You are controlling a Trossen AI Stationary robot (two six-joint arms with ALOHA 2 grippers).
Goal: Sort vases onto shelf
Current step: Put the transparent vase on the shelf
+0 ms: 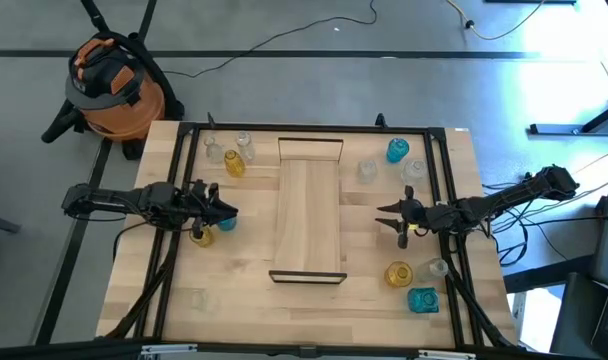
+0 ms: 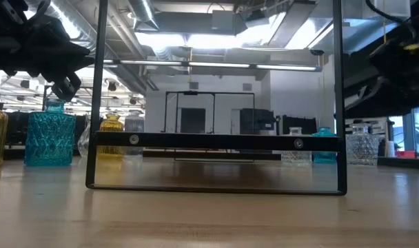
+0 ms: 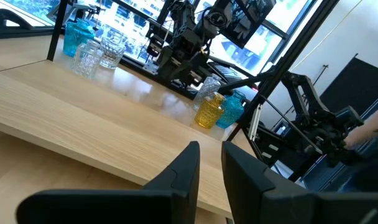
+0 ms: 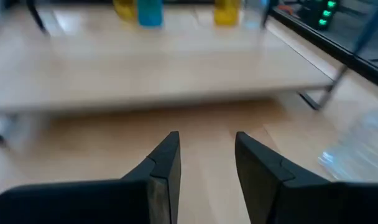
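Bench (image 1: 164,270) carries the shelf (image 1: 309,215) at centre, its board bare. Vases sit in groups: far left (image 1: 235,163), far right (image 1: 397,151), near right (image 1: 422,299), one clear near left (image 1: 196,297). Left gripper (image 1: 231,212) hangs left of the shelf over a yellow vase (image 1: 201,235) and a teal one (image 1: 224,223); jaws a narrow gap apart, nothing held. Right gripper (image 1: 381,211) hangs right of the shelf; jaws part open, empty.

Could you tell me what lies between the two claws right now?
The shelf, with no vases on it, lies between left claw and right claw, in the high view.
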